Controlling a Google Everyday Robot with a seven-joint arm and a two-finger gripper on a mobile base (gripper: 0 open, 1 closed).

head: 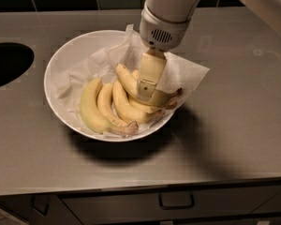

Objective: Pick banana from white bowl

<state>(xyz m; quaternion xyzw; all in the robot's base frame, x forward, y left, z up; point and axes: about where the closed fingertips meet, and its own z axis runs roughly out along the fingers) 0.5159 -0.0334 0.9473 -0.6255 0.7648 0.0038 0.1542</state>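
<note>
The white bowl stands on the grey counter, lined with crumpled white paper, and holds several bananas. The banana, long, slender and pale yellow with a dark stem at its right end, lies on top at the bowl's right. My gripper reaches down from the white arm into the bowl and sits right over the banana's middle, covering part of it. A fatter greenish-yellow banana lies at the left of the pile, with shorter yellow bananas between.
A dark round opening is cut into the counter at the left. The counter's front edge runs below the bowl, with a drawer handle under it. A dark tiled wall runs along the back.
</note>
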